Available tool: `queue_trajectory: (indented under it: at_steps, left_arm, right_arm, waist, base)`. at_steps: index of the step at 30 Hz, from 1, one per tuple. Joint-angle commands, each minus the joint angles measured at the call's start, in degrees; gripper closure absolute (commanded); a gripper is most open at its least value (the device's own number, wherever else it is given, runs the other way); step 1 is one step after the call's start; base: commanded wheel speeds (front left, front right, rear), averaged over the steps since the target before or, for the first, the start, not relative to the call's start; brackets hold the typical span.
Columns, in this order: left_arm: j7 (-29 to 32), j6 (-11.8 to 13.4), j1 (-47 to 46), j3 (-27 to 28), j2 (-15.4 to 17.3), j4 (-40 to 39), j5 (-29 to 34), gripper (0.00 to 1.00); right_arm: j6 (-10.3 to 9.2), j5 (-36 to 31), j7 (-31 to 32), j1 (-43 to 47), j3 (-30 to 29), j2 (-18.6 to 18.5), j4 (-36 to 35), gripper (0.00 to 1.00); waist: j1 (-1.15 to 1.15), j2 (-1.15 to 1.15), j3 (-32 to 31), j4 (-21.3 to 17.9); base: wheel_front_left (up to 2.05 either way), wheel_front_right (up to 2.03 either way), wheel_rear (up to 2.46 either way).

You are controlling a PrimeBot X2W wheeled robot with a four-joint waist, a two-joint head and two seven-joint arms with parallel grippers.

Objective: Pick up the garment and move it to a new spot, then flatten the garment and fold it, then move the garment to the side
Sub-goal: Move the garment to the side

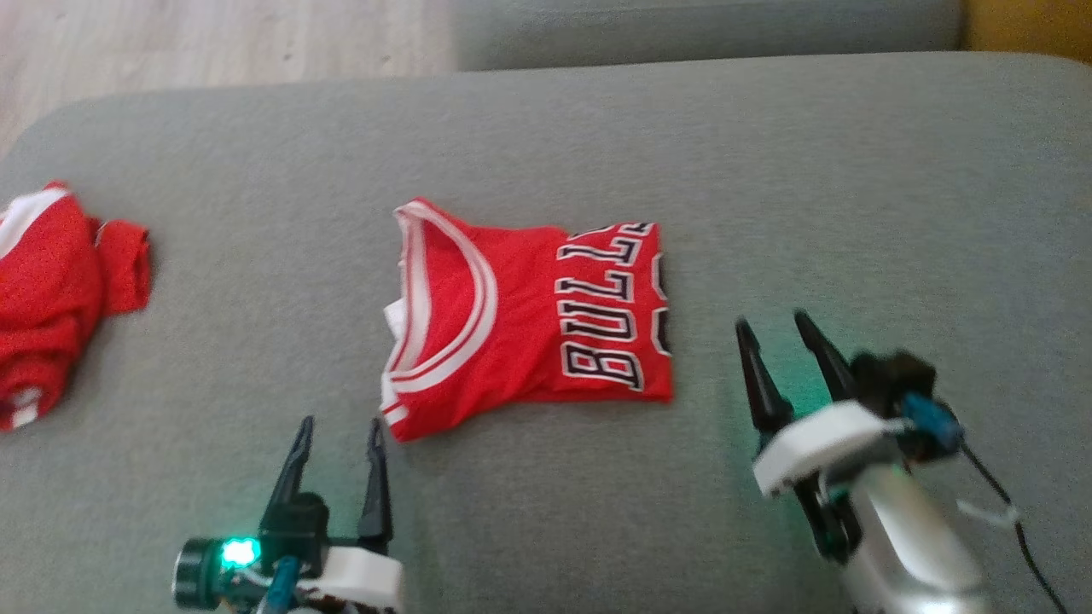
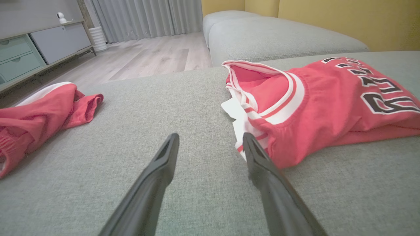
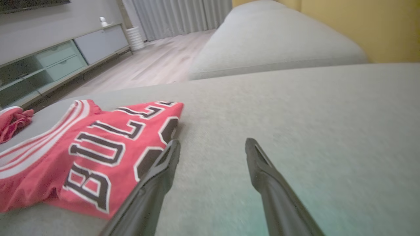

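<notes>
- Head view: folded red white-trimmed jersey [image 1: 529, 324] lies mid grey fabric sofa cushion [image 1: 768, 170], collar pointing left, length running across.
- Left gripper [image 1: 341, 422], right gripper [image 1: 770, 318]: jaws wide, empty.

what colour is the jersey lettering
Black, outlined in white, on the red jersey; clearest in the right wrist view.

The second red garment [image 1: 51, 290] runs off the head view's left edge. The jersey [image 1: 529, 315] has its number mostly tucked under its fold, unreadable.
</notes>
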Motion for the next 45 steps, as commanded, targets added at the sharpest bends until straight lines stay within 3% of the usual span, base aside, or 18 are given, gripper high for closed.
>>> queue_trajectory:
  at_steps: [1,9,15,16,17,24,31,33,38,45]
  left_arm:
    - [-0.29,-0.21,-2.65,0.81,0.21,-1.56,0.28,0.00]
    - [-0.29,-0.76,-3.85,-3.33,0.17,-0.22,-0.30,0.00]
    - [-0.29,-0.25,-3.78,-4.37,0.17,0.24,-1.32,0.00]
    - [-0.29,-0.18,-3.79,-4.30,0.17,0.28,-1.43,0.00]
    - [-0.29,-0.08,-3.75,-4.14,0.17,0.26,-1.43,0.00]
    - [-0.29,-0.25,-3.65,-3.28,0.16,-0.46,-1.00,0.00]
    - [-0.29,-1.16,-5.12,-3.11,0.16,-1.46,-0.28,0.00]
    - [-0.29,-1.56,-6.41,-3.48,0.16,-1.85,-0.04,0.00]
    - [-0.29,-2.30,-8.14,-3.88,0.17,-1.70,0.55,0.00]
    - [-0.29,-3.18,-9.17,-4.63,0.17,-1.15,1.05,0.00]
  right_arm:
    - [-0.03,0.67,-0.63,-4.37,2.31,0.25,-0.65,0.00]
    - [-0.03,3.29,-0.63,-12.30,6.13,0.25,10.79,0.00]
    - [-0.03,8.08,-0.54,-14.09,6.46,0.25,20.86,0.00]
    - [-0.03,8.79,-0.56,-14.37,7.32,0.25,21.53,0.27]
    - [-0.03,9.57,-0.57,-14.57,8.17,0.25,21.90,1.00]
    - [-0.03,9.76,-0.62,-15.15,6.83,0.25,17.59,1.00]
    - [-0.03,8.55,-0.62,-12.77,5.38,0.25,12.86,1.00]
    - [-0.03,8.34,-0.63,-12.18,5.05,0.25,11.39,1.00]
    - [-0.03,9.61,-0.63,-11.28,4.95,0.25,8.67,1.00]
    - [-0.03,9.80,-0.63,-10.37,4.29,0.25,7.01,1.00]
  waist:
    - [0.00,0.00,1.56,2.49]
    - [0.00,0.00,3.73,9.94]
    - [0.00,0.00,4.15,12.53]
    - [0.00,0.00,4.21,12.47]
    - [0.00,0.00,4.21,12.23]
    - [0.00,0.00,3.14,6.08]
    - [0.00,0.00,2.55,-7.18]
    - [0.00,0.00,3.29,-13.21]
    - [0.00,0.00,4.83,-21.50]
    - [0.00,0.00,6.28,-26.84]
  base:
    - [0.00,0.00,0.00]
    - [0.00,0.00,0.00]
    - [0.00,0.00,0.00]
    - [0.00,0.00,0.00]
    - [0.00,0.00,0.00]
    - [0.00,0.00,0.00]
    - [0.00,0.00,0.00]
    - [0.00,0.00,0.00]
    - [0.00,0.00,0.00]
    - [0.00,0.00,0.00]
